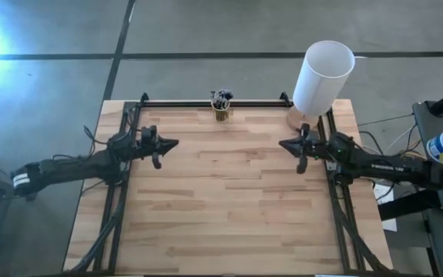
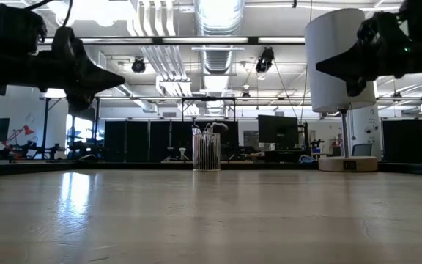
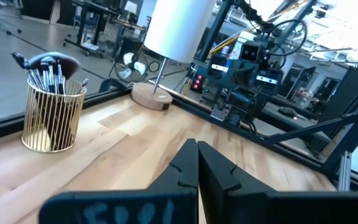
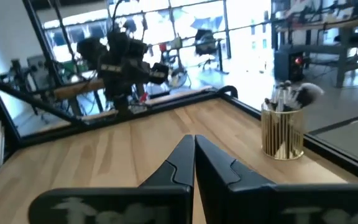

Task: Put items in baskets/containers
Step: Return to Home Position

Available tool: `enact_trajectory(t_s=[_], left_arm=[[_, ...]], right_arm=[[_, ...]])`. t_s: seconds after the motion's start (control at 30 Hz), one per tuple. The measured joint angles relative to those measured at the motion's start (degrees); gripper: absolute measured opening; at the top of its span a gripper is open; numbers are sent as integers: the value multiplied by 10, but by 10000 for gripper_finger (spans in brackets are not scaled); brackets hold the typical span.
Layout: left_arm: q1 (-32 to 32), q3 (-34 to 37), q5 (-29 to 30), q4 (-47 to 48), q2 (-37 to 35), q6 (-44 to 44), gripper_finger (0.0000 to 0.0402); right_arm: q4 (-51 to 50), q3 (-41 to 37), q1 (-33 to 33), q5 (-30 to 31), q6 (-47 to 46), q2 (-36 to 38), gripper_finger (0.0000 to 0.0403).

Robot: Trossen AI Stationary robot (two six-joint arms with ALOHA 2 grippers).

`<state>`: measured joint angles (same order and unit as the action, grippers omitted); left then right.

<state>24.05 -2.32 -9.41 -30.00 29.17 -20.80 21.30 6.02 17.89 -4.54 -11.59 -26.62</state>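
**Brushes (image 3: 50, 70) all in the cup, both arms up and empty**

Cup first: the yellow cup (image 3: 51, 118) stands upright at the middle of the table's (image 1: 229, 215) far edge. It is packed with a bunch of dark-handled brushes, tips up, and the big fluffy head sits on top. Look across the boards on either side of the cup and in front of it, and not one brush shows on the wood. By that reading the loading is done and nothing is left to pick.

Now the arms. The left gripper (image 1: 174, 143) hangs to the left of the cup and nearer the front, lifted well off the table. Its fingers are pressed tip to tip with nothing between them. The right gripper (image 1: 283, 144) mirrors it on the cup's other side, also raised, closed and empty. Both point inward toward each other, well apart from the cup.

To the right of the cup the tall white cylinder (image 1: 323, 77) stands on its wooden base, with no part in this. What remains looks like only the arms settling into rest.
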Motion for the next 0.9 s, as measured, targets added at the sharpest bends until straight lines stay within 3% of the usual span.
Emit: enact_trajectory(t_s=[0.2, 0.57, 0.7, 0.9], left_arm=[[4, 17, 3, 66, -67, 13, 0], [6, 18, 48, 245, -219, 19, 0], [6, 18, 75, 288, -286, 40, 0], [3, 18, 85, 294, -286, 46, 0]], right_arm=[[-6, -55, 0, 11, -16, 102, 8], [-206, -55, 0, 31, -13, 266, 8], [-209, -54, 0, 36, -7, 265, 8], [-207, -55, 0, 39, -15, 256, 8]])
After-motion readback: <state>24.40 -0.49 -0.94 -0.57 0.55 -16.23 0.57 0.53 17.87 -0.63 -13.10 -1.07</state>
